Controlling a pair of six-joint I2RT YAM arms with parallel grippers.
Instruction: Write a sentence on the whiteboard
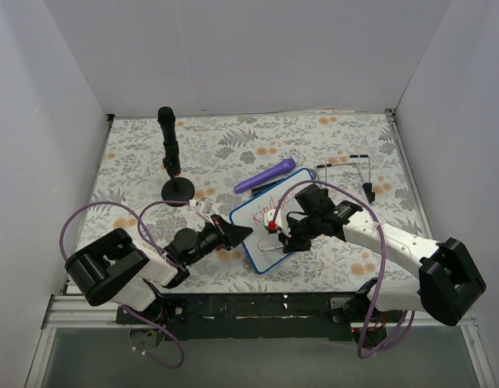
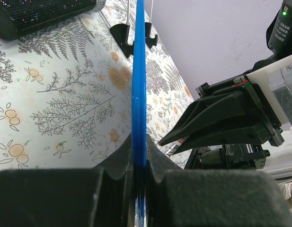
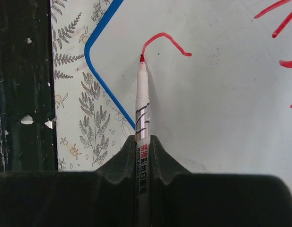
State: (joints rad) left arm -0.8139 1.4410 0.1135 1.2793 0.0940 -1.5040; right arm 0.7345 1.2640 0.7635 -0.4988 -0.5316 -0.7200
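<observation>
The whiteboard (image 1: pixel 261 242), white with a thin blue frame, lies on the floral mat at centre. My left gripper (image 1: pixel 243 233) is shut on its left blue edge (image 2: pixel 139 94), seen edge-on in the left wrist view. My right gripper (image 1: pixel 283 233) is shut on a white marker (image 3: pixel 143 109) whose red tip touches the whiteboard (image 3: pixel 221 104) near its corner. The sentence (image 3: pixel 164 41) is red handwriting: a curved stroke starts at the tip, more strokes show at the right edge. In the top view a first line of the sentence (image 1: pixel 272 202) shows near the board's far edge.
A purple microphone (image 1: pixel 265 175) lies on the mat just beyond the board. A black microphone on a round stand (image 1: pixel 171 158) stands at the back left. A thin black wire stand (image 1: pixel 350 171) sits at the back right. White walls enclose the mat.
</observation>
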